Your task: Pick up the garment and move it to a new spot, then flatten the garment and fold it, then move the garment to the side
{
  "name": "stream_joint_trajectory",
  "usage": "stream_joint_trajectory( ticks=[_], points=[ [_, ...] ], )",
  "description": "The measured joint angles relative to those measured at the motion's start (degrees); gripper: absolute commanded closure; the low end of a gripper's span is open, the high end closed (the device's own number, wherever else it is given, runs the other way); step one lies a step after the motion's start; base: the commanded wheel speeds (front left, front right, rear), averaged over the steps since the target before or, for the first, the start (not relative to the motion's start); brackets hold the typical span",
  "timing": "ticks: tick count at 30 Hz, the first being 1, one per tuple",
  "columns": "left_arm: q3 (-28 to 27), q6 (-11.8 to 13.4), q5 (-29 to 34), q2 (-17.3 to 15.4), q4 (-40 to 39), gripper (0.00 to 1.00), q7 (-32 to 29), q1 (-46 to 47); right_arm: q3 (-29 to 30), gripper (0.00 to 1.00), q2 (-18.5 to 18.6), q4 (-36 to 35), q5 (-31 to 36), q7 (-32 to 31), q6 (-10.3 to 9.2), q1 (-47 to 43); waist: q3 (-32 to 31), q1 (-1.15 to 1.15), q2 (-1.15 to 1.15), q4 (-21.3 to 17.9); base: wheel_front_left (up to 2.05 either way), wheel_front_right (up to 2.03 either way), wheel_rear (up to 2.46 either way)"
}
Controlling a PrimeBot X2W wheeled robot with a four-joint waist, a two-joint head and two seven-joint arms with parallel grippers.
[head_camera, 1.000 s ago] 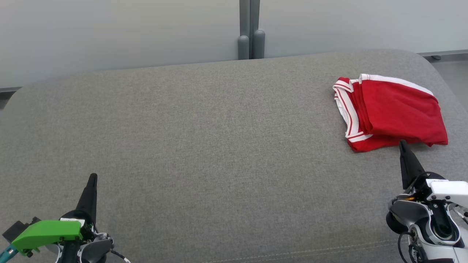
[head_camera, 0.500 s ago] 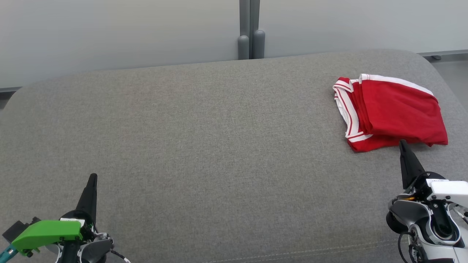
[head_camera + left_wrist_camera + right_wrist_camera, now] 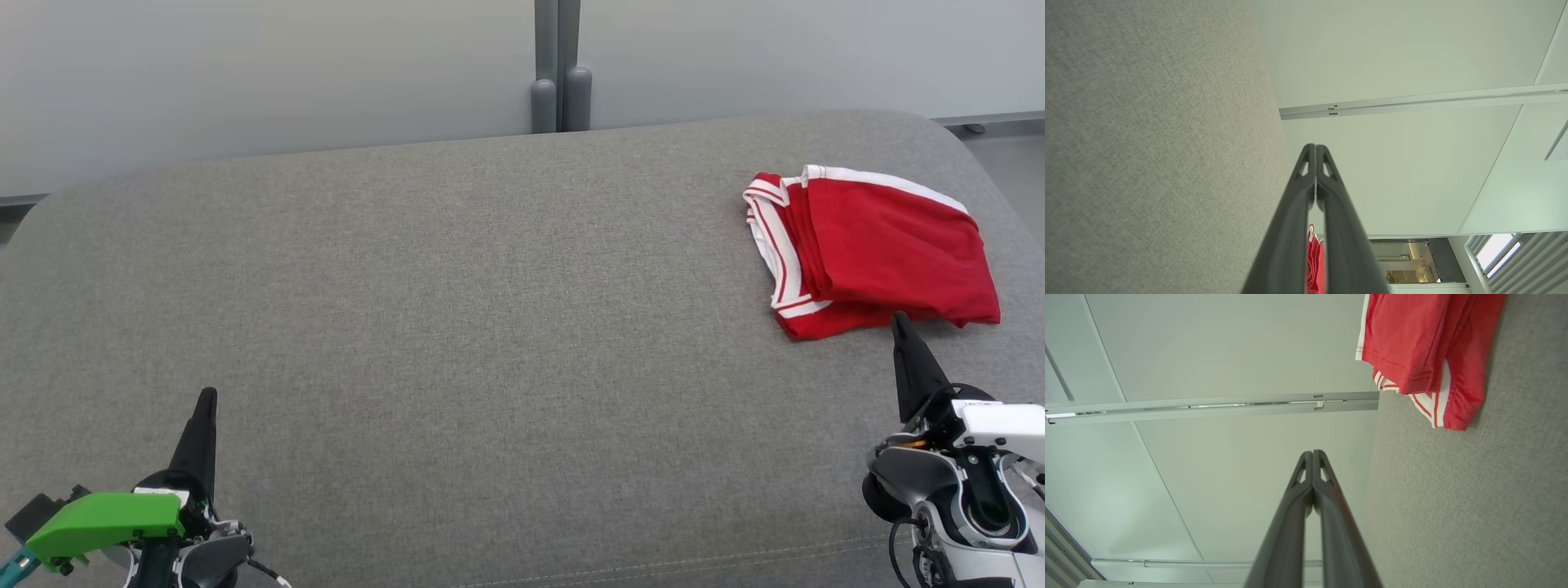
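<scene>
The garment [image 3: 886,249] is red with white striped trim and lies folded in a compact stack at the far right of the grey cushion [image 3: 457,327]. It also appears at the top right of the right wrist view as the garment [image 3: 1421,343], and a red sliver of the garment [image 3: 1315,265] peeks between the fingers in the left wrist view. My right gripper [image 3: 899,318] is shut and empty, its tip just at the garment's near edge. My left gripper [image 3: 209,394] is shut and empty at the lower left, far from the cloth. Both wrist views show fingertips pressed together, left gripper [image 3: 1315,145] and right gripper [image 3: 1312,452].
Pale wall panels [image 3: 245,73] rise behind the cushion, split by a grey post [image 3: 559,82]. The cushion's rounded far corners drop to the floor [image 3: 1008,155] at the right. A stitched seam [image 3: 653,563] runs along the near edge.
</scene>
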State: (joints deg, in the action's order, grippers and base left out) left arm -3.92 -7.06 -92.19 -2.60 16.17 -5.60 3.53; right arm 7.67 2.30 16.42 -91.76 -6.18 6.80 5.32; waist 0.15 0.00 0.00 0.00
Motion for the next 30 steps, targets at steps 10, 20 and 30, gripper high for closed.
stream_joint_trajectory(
  ticks=[10, 20, 30],
  points=[
    [-0.02, 0.0, 0.0, 0.0, -0.01, 1.0, -0.04, 0.0, 0.0, 1.0, 0.0, -0.04, 0.0, 0.0, 0.0, -0.01, 0.0, 0.0, 0.0, 0.0, 0.0, 0.0, 0.0],
    [-0.03, 0.0, 0.0, 0.01, -0.03, 1.0, -0.24, 0.0, 0.01, 1.0, 0.0, -0.09, 0.0, 0.0, 0.0, -0.01, 0.01, 0.0, 0.0, 0.0, 0.0, 0.0, 0.0],
    [-0.04, -0.01, 0.0, 0.02, -0.05, 1.0, -0.24, 0.0, 0.01, 1.0, 0.0, -0.16, 0.0, 0.0, 0.0, -0.02, 0.01, 0.0, 0.0, 0.0, 0.0, 0.0, 0.0]
  ],
)
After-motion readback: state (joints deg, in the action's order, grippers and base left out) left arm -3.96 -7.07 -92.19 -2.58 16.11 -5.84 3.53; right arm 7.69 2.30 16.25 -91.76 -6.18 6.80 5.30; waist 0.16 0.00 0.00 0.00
